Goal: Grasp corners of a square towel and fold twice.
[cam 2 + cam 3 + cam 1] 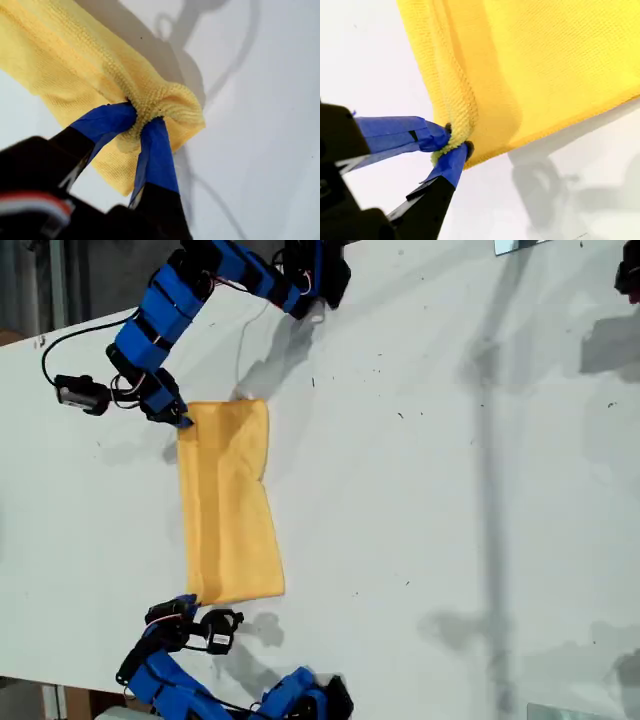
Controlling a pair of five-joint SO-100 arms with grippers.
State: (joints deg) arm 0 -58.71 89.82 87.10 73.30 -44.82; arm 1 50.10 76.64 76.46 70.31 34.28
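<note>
- Exterior view: the towel [228, 505] lies folded into a long yellow-orange rectangle on the white table [450, 490], towards that view's left. Its long sides run from the view's top towards its bottom.
- My first gripper [142, 112] is clamped on a bunched corner [165, 102] of the cloth, its blue-taped fingers [157, 150] pinching the pile. In the exterior view it sits at the towel's upper left corner [185, 421].
- My second gripper [452, 140] is closed tight on another corner [454, 131], with the hem squeezed between the blue tips. In the exterior view it is at the towel's lower left corner [193, 598].
- Writing: a small white label [218, 640] on the second arm is too small to read. A red and white patch [35, 205] on the first gripper's body is blurred.
- Around: a black cable [60, 340] loops over the table near the exterior view's top left. A small black module [80, 392] lies just beside the first arm.
- Both blue arms cast grey shadows on the table towards the exterior view's right.
- Nothing lies on top of the towel between the two grippers.
</note>
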